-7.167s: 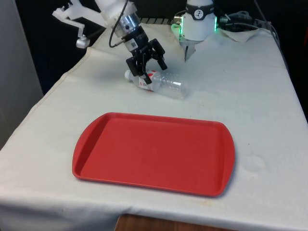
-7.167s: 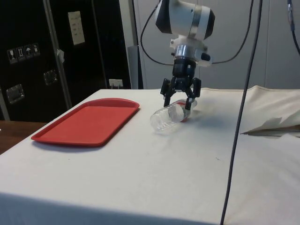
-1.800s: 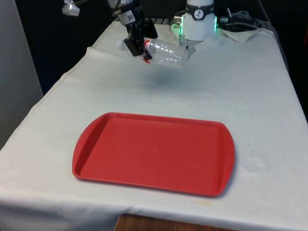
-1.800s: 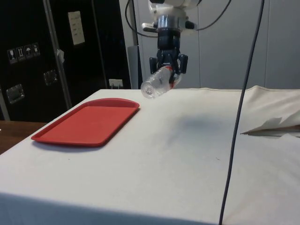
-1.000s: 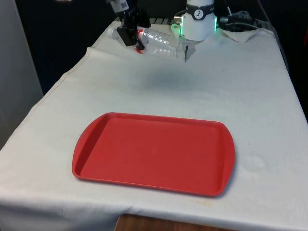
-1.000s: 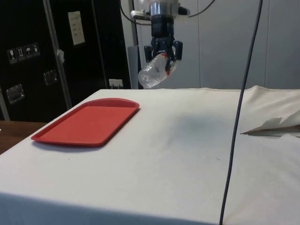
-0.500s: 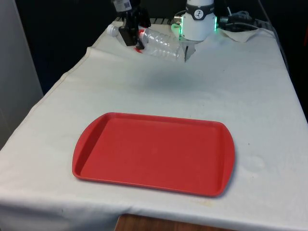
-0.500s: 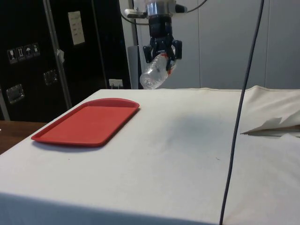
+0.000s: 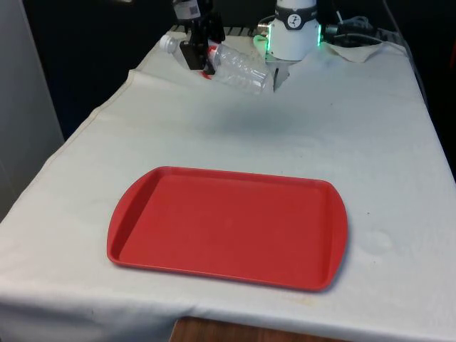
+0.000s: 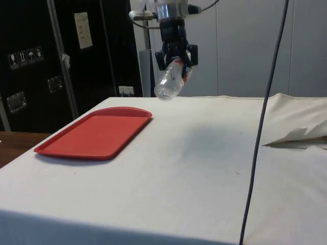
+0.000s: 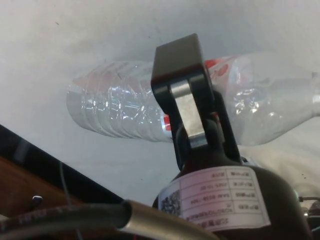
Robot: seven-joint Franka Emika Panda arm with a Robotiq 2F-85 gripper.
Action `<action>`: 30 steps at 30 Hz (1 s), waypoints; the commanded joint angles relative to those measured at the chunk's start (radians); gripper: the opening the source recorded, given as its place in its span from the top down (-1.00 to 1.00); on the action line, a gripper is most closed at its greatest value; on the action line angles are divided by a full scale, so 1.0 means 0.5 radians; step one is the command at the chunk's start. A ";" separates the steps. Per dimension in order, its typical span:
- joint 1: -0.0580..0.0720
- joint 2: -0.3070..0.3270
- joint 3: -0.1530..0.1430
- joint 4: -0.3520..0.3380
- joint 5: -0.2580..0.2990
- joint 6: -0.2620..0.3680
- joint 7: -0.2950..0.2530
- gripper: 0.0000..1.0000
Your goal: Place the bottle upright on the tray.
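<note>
White cloth, gripper clamping tilted bottle

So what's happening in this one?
The gripper holds a clear plastic bottle in the air, high above the white cloth. The bottle is not upright: it hangs tilted, base lower than the neck. The red tray lies on the cloth with nothing on it, so the placing is not yet done.
</note>
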 commanded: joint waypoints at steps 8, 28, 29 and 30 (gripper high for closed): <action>0.006 -0.008 0.006 -0.010 -0.016 0.008 0.006 0.35; 0.002 -0.056 0.090 -0.052 -0.046 0.140 -0.084 0.35; 0.000 -0.056 0.092 -0.054 -0.044 0.148 -0.098 0.35; 0.000 -0.038 0.090 -0.040 -0.052 0.122 -0.088 0.35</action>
